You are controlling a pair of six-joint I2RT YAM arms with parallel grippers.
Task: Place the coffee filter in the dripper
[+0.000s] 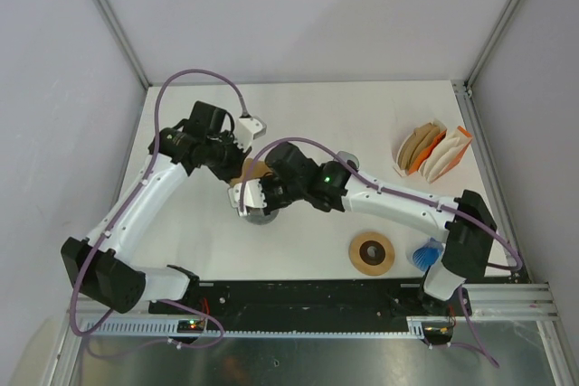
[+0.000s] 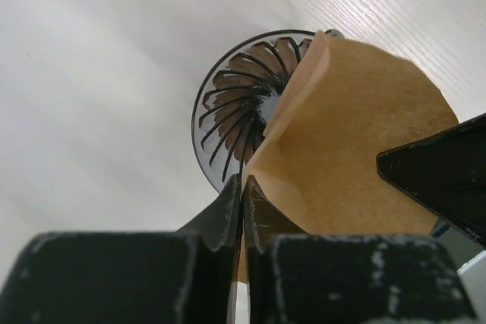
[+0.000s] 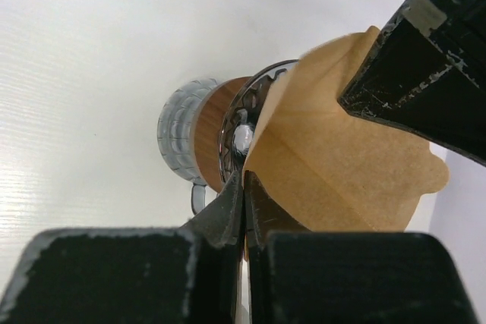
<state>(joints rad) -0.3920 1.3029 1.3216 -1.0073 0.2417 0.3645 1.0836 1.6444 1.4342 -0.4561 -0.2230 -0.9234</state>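
Both the left pincer (image 2: 243, 187) and right pincer (image 3: 243, 186) are clenched on the coffee filter (image 2: 357, 142) over the dripper (image 2: 235, 104). Uneven release may tear the paper or seat it askew.

A wooden ring (image 1: 372, 268) lies near a blue object (image 1: 426, 253) on the white table (image 1: 362, 115).

Dripper (image 1: 257, 218) mostly beneath right arm (image 1: 389, 201)
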